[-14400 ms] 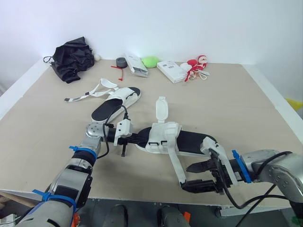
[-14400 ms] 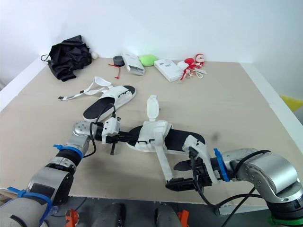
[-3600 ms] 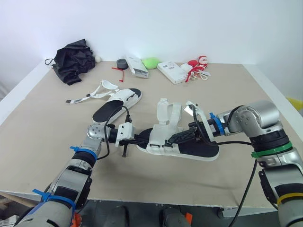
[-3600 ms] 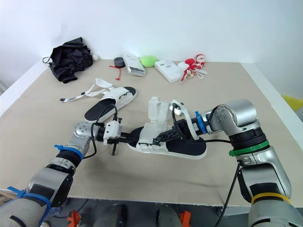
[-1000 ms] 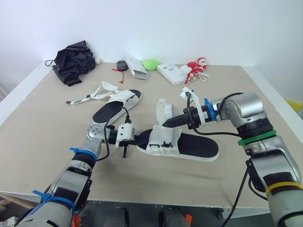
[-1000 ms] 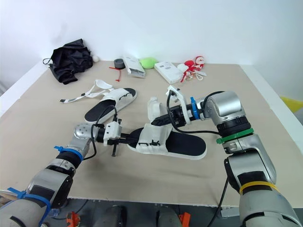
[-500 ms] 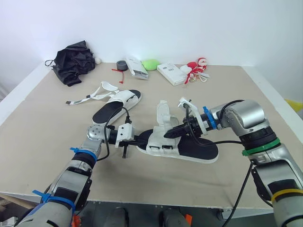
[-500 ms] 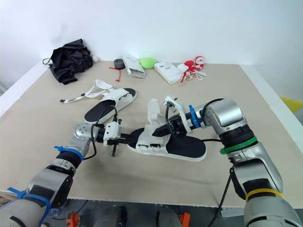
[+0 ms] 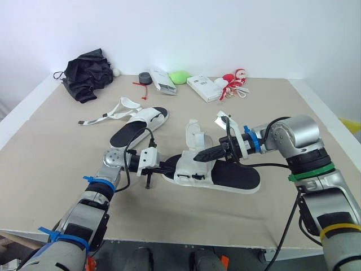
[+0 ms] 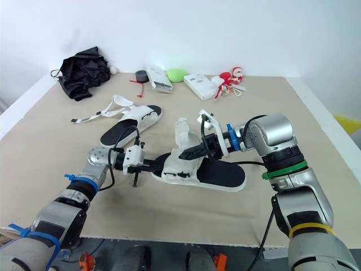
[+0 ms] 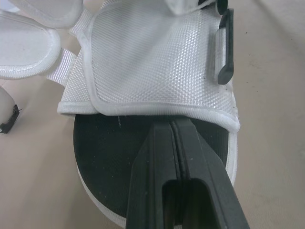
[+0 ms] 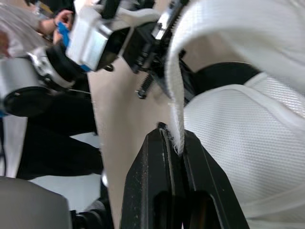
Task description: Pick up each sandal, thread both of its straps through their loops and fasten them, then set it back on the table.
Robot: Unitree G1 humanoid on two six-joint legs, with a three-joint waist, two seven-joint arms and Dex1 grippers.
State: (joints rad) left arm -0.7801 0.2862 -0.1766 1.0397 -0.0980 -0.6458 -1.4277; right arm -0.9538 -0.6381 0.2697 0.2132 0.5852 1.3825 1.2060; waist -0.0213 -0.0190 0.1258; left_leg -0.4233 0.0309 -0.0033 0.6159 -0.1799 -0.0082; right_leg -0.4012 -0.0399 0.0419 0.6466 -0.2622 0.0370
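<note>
While two white sandals with black footbeds lie on the table [image 9: 271,107], both arms reach for the near sandal [image 9: 240,176], which lies flat between them. Beyond that sandal's toe end, toward the robot's left, the far sandal [image 9: 135,125] lies well apart, its thin straps loose and spread on the tabletop. The left arm stretches low and level to the near sandal's toe, where the left gripper [image 9: 165,167] has its fingers pressed together, tips over the black footbed. The right arm bends in above the near sandal's heel, and the right gripper [image 9: 198,157] pinches the edge of one white strap [image 12: 174,95], which stands upright over the sandal's white mesh front panel.
</note>
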